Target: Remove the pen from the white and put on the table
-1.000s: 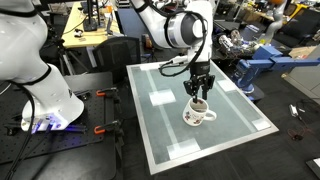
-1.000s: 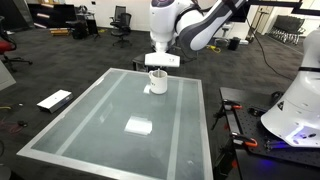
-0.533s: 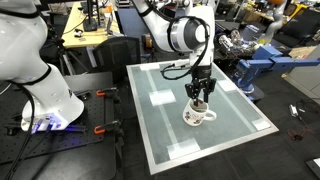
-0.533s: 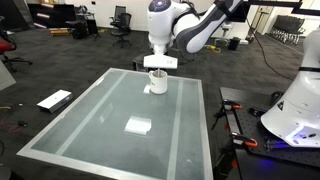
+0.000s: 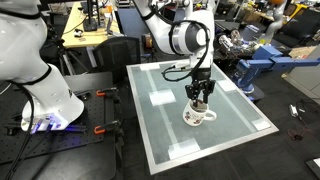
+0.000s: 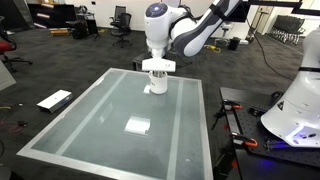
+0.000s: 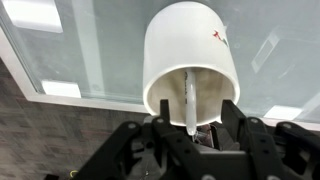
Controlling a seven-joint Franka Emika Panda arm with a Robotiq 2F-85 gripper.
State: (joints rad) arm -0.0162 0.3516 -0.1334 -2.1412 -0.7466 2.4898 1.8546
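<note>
Over white mug (image 7: 190,50) on table (image 5: 160,120), pen (image 7: 189,100) standing near upright inside, pincer (image 7: 195,130) open astride it

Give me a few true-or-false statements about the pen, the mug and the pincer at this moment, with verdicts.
1. The pen sits inside the mug. True.
2. The mug lies on its side on the table. False: it stands upright.
3. The pincer hangs directly over the mug. True.
4. The pincer is shut on the mug's handle. False: the wrist view shows it open, with its jaws on either side of the pen.
</note>
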